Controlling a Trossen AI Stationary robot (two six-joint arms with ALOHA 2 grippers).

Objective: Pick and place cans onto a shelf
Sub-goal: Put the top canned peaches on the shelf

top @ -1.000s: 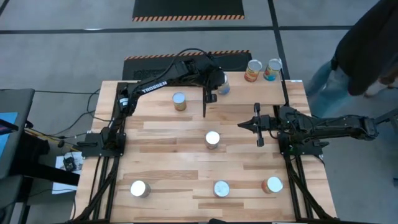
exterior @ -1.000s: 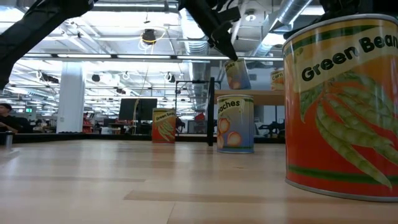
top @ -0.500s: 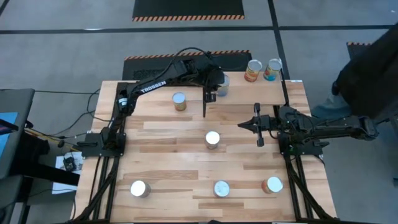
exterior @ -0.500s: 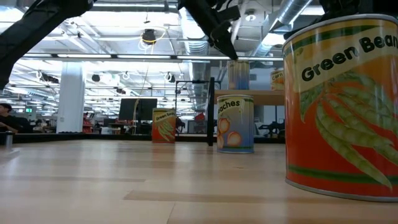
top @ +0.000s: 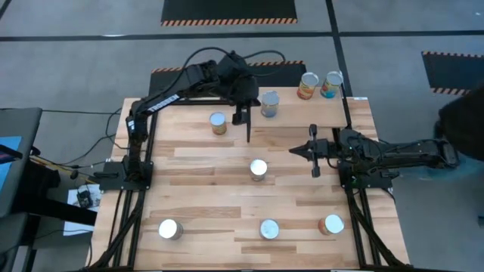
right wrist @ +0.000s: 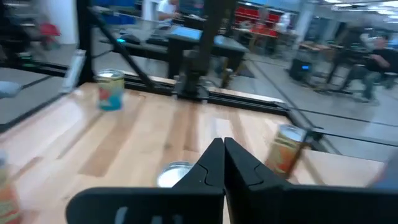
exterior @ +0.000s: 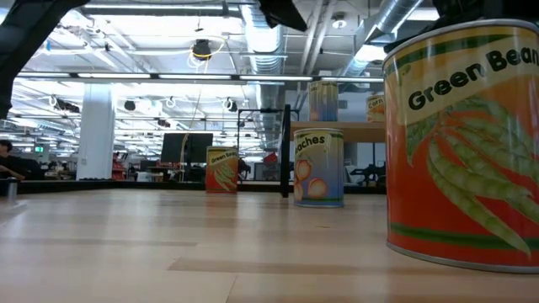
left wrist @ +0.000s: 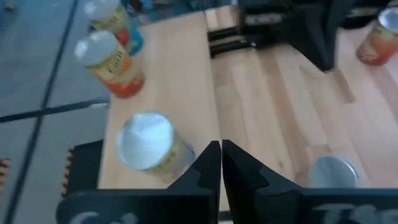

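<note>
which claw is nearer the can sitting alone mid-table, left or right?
Right. The right claw hangs just beside the mid-table can, toward the right side and slightly shelfward. The left claw is farther off, up by the shelf near the newly placed can.

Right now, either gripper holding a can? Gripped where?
Nothing held. Left gripper is shut and empty beside the can standing on the shelf; right gripper shut, empty.
</note>
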